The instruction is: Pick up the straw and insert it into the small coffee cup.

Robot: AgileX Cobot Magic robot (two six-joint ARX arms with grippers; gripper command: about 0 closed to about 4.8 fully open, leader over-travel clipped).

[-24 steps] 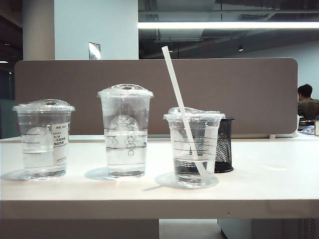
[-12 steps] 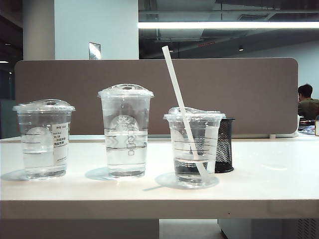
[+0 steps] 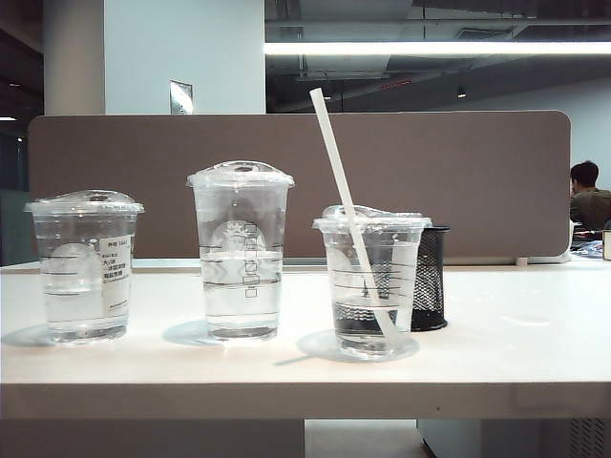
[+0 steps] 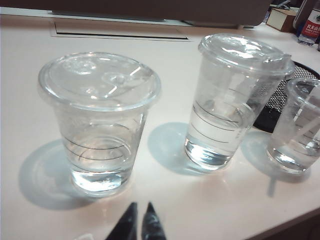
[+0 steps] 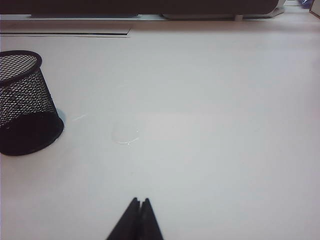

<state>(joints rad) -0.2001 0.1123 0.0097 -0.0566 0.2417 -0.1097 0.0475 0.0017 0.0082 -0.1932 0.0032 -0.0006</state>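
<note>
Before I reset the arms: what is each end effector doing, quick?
Left end effector: closed, holding nothing, above the table near the cups.
Right end effector: closed, empty, above bare table.

I watched a white bench (image 3: 496, 353) fill the lower frame. Behind it stood a brown partition panel (image 3: 477, 181), with a pale pillar (image 3: 181, 57) at upper left. A long ceiling light (image 3: 430, 48) glowed across the dark upper right.

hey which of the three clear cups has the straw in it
The small coffee cup, rightmost in the exterior view beside the black mesh holder; the white straw leans through its lid. The others have none.
</note>
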